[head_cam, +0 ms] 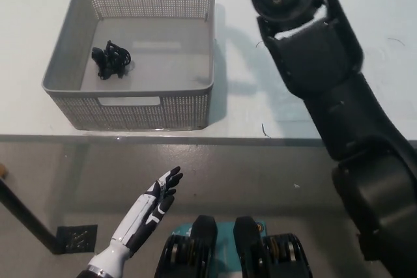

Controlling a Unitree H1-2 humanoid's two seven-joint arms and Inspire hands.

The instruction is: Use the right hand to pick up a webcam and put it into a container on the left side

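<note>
a: where do we stand with the webcam (111,60)?

b: we see it lying inside the grey container (195,105), near the left wall on the floor of it, a small black lump with its cable bunched around it. nothing touches it.

a: and our right arm (326,76)?

b: it reaches up across the white table (365,4) well to the right of the container, and the right hand itself is out of the picture at the top, so we cannot tell how its fingers stand.

a: the left hand (153,203)?

b: it rests low, in front of the table edge, fingers spread and holding nothing.

a: if we had to take the webcam up again, how would it handle?

b: we judge it light, with a hard, smooth plastic body and a limp cable that may trail or snag on the mesh wall. we would close around the body, not the cable.

a: so the task?

b: we judge it done, or nearly so.
</note>
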